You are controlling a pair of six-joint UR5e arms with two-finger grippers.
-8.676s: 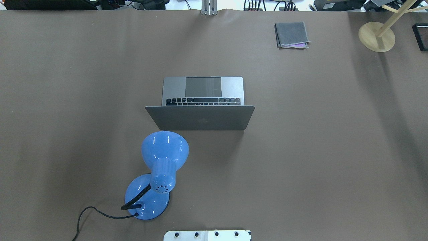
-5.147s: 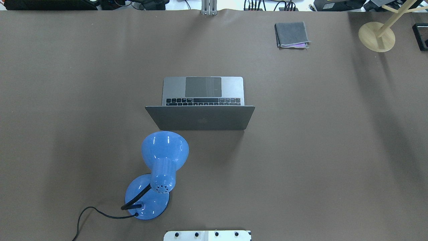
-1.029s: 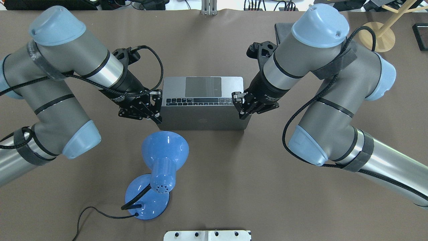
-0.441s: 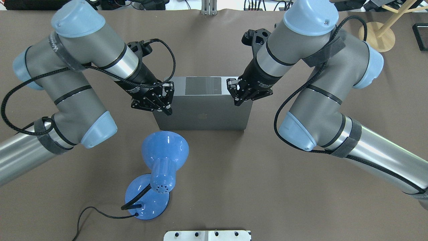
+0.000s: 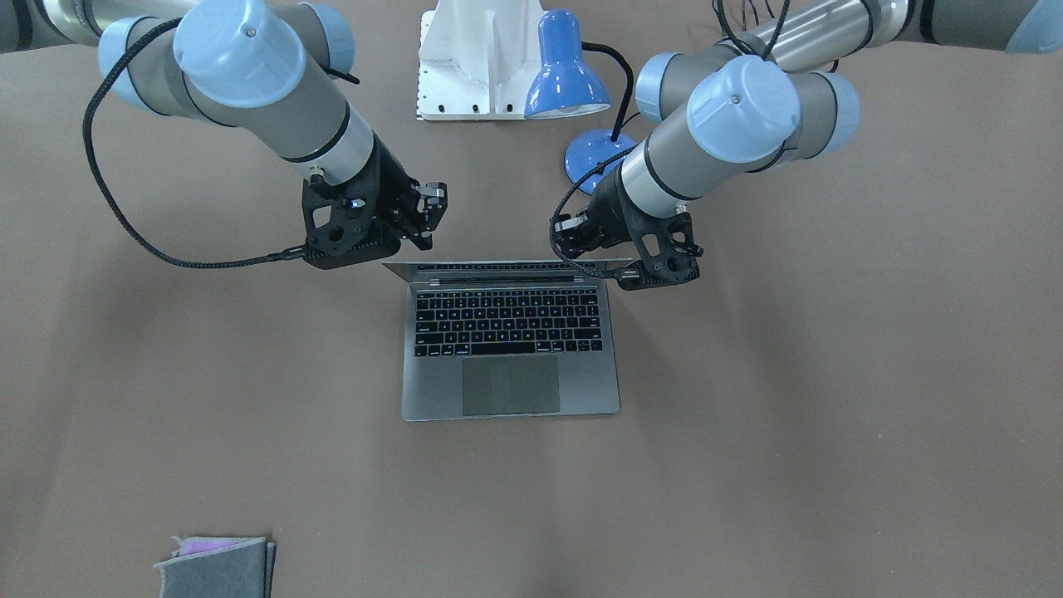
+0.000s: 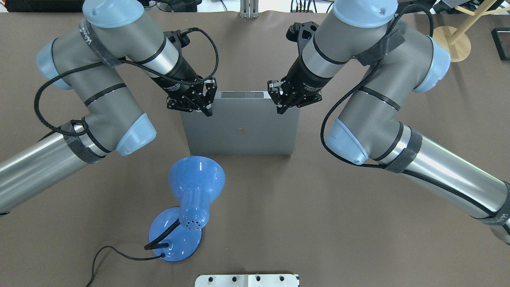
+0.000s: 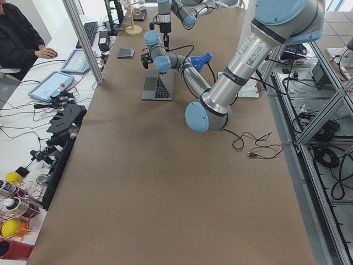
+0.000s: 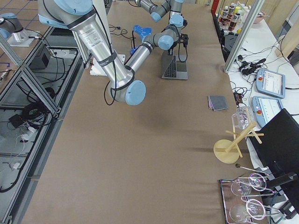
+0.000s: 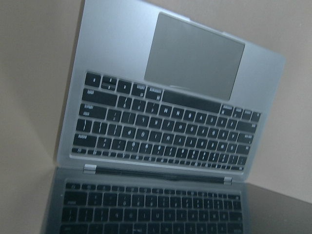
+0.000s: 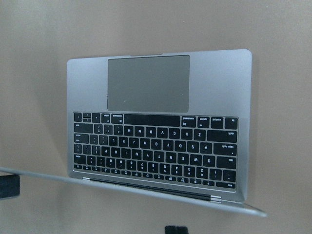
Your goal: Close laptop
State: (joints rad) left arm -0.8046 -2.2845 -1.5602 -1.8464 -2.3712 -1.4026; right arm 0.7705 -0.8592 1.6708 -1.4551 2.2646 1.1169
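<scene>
Laptop [image 6: 240,123] sitting mid-frame overhead, lid tilting partway down. Left gripper [image 6: 205,104] and right gripper [image 6: 279,101] pressing its upper corners, jaws seemingly near-closed, grasping nothing. Handling stiff, slick metal with fragile screen; pushing at lid edge.

Laptop [image 6: 239,127] lid hides keyboard overhead.

Even, soft light; wrist views blurred (left worse).
</scene>
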